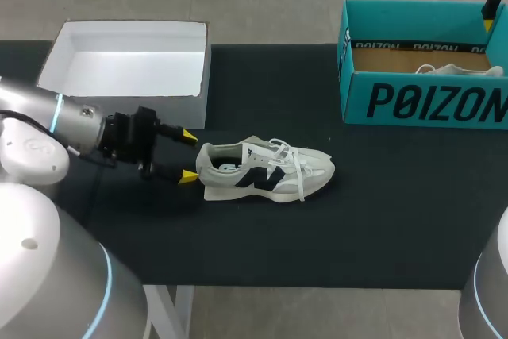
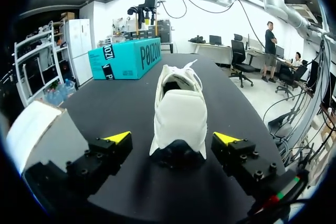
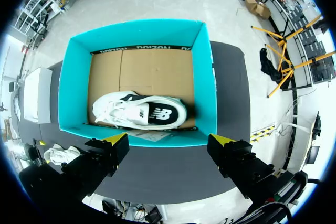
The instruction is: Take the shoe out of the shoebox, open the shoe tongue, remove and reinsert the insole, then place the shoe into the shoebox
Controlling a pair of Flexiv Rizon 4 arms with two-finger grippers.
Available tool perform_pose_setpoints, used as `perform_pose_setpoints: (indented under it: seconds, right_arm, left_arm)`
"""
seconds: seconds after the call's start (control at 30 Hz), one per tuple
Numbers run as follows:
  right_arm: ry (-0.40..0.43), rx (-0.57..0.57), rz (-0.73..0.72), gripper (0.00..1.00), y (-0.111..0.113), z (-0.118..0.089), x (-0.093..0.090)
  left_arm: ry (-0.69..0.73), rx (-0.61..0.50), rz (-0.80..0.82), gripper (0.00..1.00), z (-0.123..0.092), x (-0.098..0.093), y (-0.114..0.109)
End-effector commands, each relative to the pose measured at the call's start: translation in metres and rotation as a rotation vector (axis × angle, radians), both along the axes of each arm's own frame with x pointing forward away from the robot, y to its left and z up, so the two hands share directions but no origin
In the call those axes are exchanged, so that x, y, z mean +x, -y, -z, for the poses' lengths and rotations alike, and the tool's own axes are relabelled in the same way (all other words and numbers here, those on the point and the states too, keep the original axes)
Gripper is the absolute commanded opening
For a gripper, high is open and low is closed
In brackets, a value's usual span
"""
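Just behind heel of the shoe (image 1: 264, 171), left gripper (image 1: 189, 156) wide open, empty, lined up probably to clamp it; right gripper (image 3: 168, 139) open, empty, above shoebox (image 3: 203, 77) well apart from shoe

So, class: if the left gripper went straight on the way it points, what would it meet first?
The heel of the white sneaker. The left gripper is open and aimed squarely at it, apparently just short of touching.

Head view: shoebox (image 1: 421, 101) cut by edge; second shoe (image 1: 460, 70) mostly behind its wall.
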State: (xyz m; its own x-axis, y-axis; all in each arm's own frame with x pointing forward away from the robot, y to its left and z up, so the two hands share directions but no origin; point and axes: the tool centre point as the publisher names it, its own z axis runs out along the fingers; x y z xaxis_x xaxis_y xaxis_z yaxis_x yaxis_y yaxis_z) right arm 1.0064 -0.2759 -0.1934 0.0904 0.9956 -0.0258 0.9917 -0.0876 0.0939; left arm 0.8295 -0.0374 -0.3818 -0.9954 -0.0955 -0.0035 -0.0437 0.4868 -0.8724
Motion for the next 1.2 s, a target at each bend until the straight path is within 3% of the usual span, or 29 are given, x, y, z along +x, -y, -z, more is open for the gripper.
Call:
perform_pose_setpoints:
  seconds: [0.03, 1.2]
  right_arm:
    - [0.003, 0.001, 0.000, 1.00, 0.000, 0.000, -0.001]
    - [0.003, 0.001, 0.000, 1.00, 0.000, 0.000, -0.001]
  left_arm:
    - [0.008, -0.015, -0.020, 1.00, 0.008, -0.009, 0.006]
    - [-0.023, 0.001, -0.008, 1.00, 0.046, -0.002, 0.039]
